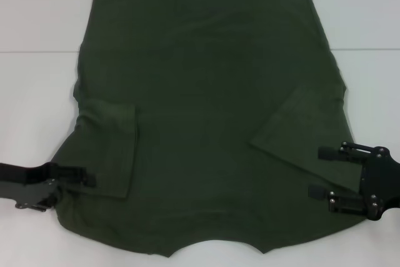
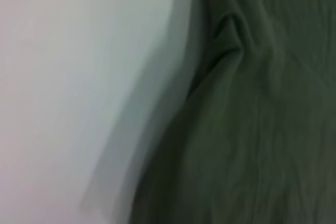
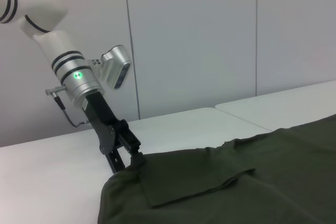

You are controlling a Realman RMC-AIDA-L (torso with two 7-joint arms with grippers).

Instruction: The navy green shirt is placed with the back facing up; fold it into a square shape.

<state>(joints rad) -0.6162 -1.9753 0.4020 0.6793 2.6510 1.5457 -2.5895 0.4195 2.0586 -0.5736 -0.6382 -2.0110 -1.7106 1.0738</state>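
The navy green shirt (image 1: 206, 110) lies flat on the white table (image 1: 37, 92), neckline toward me, both short sleeves folded inward. My left gripper (image 1: 91, 178) is at the shirt's left edge beside the folded left sleeve (image 1: 112, 148), open and starting to close on the fabric there. The right wrist view shows it (image 3: 126, 162) open at the slightly raised shirt edge (image 3: 220, 182). My right gripper (image 1: 315, 172) is open, its two fingers spread over the shirt's right edge below the folded right sleeve (image 1: 300, 129). The left wrist view shows only shirt fabric (image 2: 252, 129) and table.
The shirt covers most of the table; bare white surface (image 1: 369, 79) remains at both sides. A seam between two table tops (image 1: 31, 52) runs across the far part. A grey panelled wall (image 3: 210, 35) stands behind the table.
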